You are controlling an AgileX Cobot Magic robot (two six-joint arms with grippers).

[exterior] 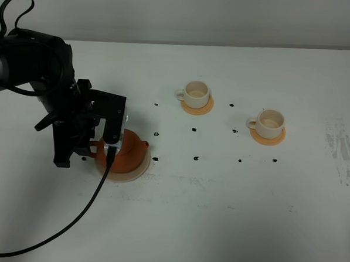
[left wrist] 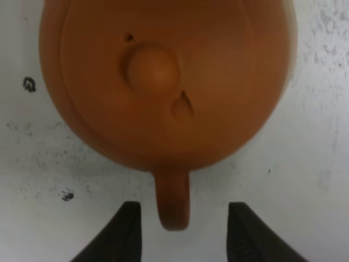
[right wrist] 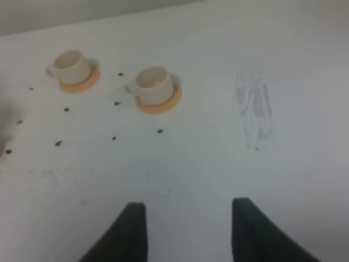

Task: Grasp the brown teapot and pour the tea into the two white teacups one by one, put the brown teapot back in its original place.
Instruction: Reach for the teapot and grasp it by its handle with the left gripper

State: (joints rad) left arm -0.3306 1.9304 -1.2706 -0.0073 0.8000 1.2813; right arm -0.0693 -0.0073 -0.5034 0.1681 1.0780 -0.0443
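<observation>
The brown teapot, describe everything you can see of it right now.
The brown teapot is squat, round and reddish-brown, looking like matte clay. Its lid carries a round knob and a tiny hole. It stands upright on a beige saucer. Its loop handle lies between the open fingers of the left gripper, which do not touch it. The short spout points away from the left arm, which hides part of the pot from above. Its contents cannot be seen.

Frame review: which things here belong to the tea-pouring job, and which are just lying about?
Job: reddish-brown clay teapot; flat beige round saucer under it; two cream-white teacups, each on a thin orange coaster; open left gripper either side of the teapot's handle.
Lying about: black dot marks, grey scuff, black cable, white table.
</observation>
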